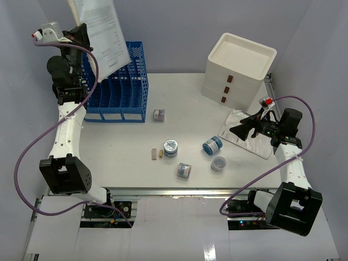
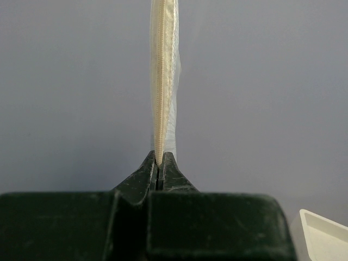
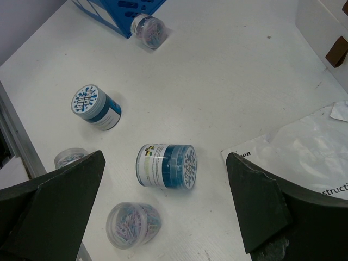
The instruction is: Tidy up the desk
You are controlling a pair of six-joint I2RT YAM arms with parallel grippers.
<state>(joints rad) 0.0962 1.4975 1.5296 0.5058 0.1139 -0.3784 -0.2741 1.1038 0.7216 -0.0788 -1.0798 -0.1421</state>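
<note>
While left claw (image 2: pixel 157 164) pinches sheet (image 1: pixel 103 32) above rack (image 1: pixel 122 81), right claw (image 3: pixel 166 157) gapes over jars (image 3: pixel 97 107).

Printed sheet (image 1: pixel 100 32): top cut off by the frame, text too small to read. Blue file rack (image 1: pixel 122 89): upper left hidden behind the sheet. Two tan pieces (image 1: pixel 157 154) — too small to identify. Clear jar (image 3: pixel 69 157): half hidden behind the right gripper (image 3: pixel 165 156). Plastic sleeve (image 3: pixel 310 152) — cut off at the right edge.
</note>
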